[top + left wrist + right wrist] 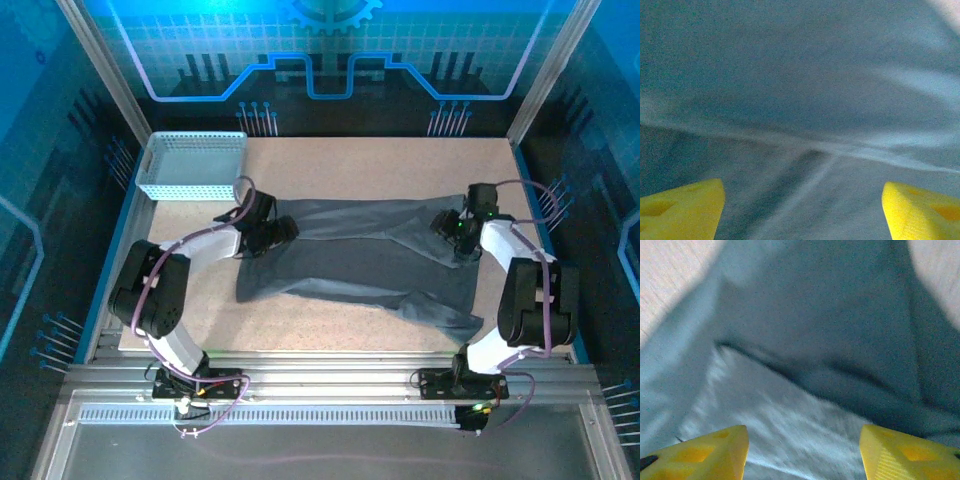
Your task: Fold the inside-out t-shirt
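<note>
Speckled beige tabletop [400, 165] inside an aluminium-framed cell, backed by a blue panel [330, 40] printed with a gear outline and circuit-like lines; a light blue mesh plastic basket [195, 165] stands at the far left corner; the plain dark grey soft cloth t-shirt [360, 260] lies spread and creased across the middle of the table, near the basket. The left gripper [284, 230] sits at the shirt's far left edge, its yellow fingers [685, 207] spread wide, cloth lying beyond the gap, nothing pinched; the right gripper [445, 225] sits over the shirt's far right part, fingers [715, 452] likewise apart above a fold.
</note>
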